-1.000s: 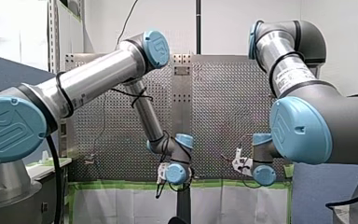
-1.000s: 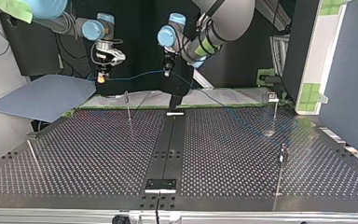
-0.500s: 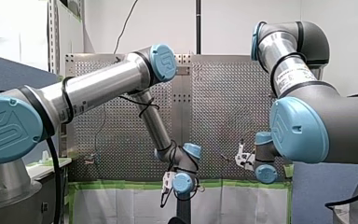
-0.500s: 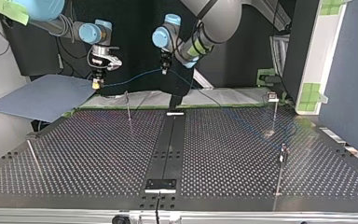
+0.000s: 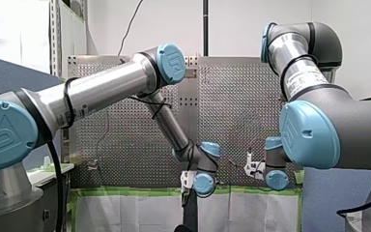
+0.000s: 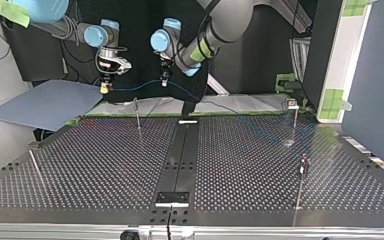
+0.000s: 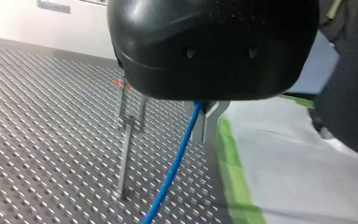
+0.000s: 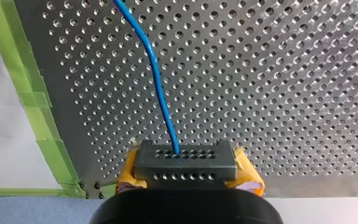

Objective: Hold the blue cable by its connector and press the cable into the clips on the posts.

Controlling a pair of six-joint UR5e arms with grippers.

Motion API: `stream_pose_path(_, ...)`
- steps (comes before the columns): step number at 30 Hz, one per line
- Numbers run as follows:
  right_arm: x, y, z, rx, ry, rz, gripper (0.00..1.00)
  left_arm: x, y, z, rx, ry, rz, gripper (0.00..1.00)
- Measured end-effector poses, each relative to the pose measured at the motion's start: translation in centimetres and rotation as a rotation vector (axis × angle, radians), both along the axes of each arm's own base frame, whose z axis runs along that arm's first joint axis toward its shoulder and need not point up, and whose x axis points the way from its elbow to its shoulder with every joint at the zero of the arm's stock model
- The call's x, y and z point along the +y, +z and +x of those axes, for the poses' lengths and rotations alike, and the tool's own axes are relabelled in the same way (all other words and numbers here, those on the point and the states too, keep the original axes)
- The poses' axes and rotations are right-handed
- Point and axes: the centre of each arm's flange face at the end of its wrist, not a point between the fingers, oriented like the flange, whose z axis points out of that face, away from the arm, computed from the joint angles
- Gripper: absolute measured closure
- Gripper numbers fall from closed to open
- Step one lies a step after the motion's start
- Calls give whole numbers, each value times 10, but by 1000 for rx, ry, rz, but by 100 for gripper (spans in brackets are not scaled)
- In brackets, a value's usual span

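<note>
- My right gripper (image 6: 103, 89) hangs up and to the left of the thin post (image 6: 138, 116) that stands near the table's far edge in the top view.
- Its yellow pads (image 8: 249, 176) are closed on a black connector (image 8: 185, 161), one pad on each side.
- The blue cable (image 8: 156, 79) leaves the middle of the connector's face and runs away over the perforated table (image 6: 105, 165).
- My left gripper (image 6: 164, 81) hangs up and to the right of the same post.
- Its fingers are mostly hidden behind the black housing in the left wrist view. The cable comes out from between them and is held in the air there, so they are closed on the cable.
- Between the two grippers the cable passes above the post's top without touching it.
- The clip (image 7: 131, 120) on that post has nothing in it.
- In the left wrist view the cable runs down just beside the post, between it and a strip of green tape (image 7: 233, 172).
</note>
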Motion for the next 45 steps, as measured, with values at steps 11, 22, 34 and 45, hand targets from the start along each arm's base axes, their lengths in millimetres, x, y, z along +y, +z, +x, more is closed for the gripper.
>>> stream_pose_path(11, -3, 1, 0, -5, 15, -2, 100, -37, 28, 9, -51, -20, -55, 100)
stream_pose_path(22, -22, 6, 7, -47, 83, -15, 100, -53, 50, 41, -98, -8, -102, 100)
stream_pose_path(34, -42, 10, -6, -67, 53, -11, 100, -63, 30, 53, -75, -13, -57, 100)
stream_pose_path(45, -58, 1, -17, -77, 54, -12, 100, -71, 45, 66, -120, 20, -79, 100)
